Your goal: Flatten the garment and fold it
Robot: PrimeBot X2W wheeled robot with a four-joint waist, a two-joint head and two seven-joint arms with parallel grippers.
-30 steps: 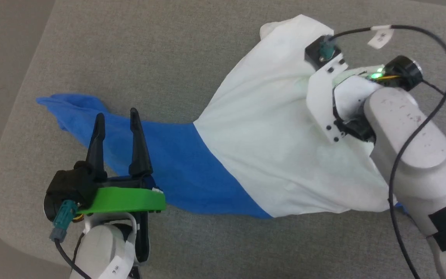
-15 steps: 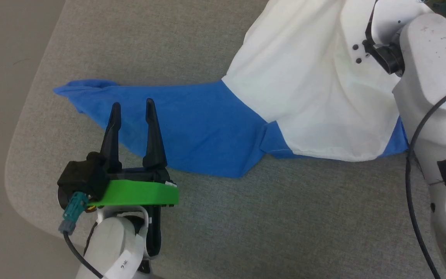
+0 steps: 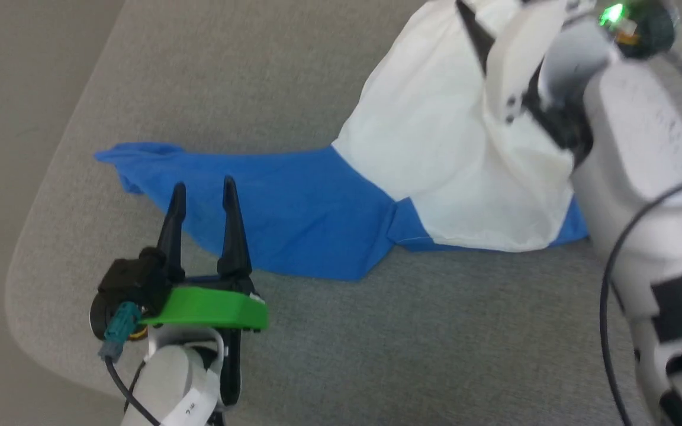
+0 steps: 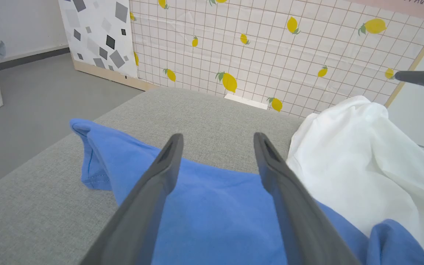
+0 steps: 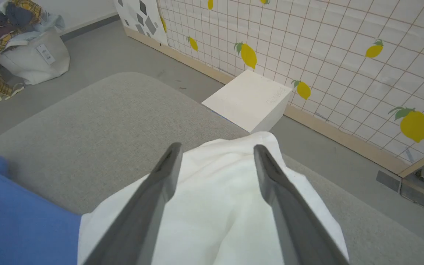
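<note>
- Box (image 5: 248, 101), white, on floor beyond grey cushion (image 5: 98, 121) far edge.
- Left gripper (image 3: 203, 184): fingers spread over garment (image 3: 436, 136) blue sleeve.
- Right gripper (image 5: 214, 151): clamped earlier, now spread over white fabric.

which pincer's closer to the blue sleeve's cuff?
Left. The left pincer is over the blue sleeve, just inboard of the cuff; the right pincer is over the white body, well away from it.

The right forearm (image 3: 631, 136) was blurred and hid the garment (image 3: 436, 148)'s right blue sleeve beneath it. Ahead of the right gripper (image 5: 214, 149), the white box (image 5: 248, 99)'s lettering was too small to read. Behind its fingers, the bottom edge cut the garment off.
</note>
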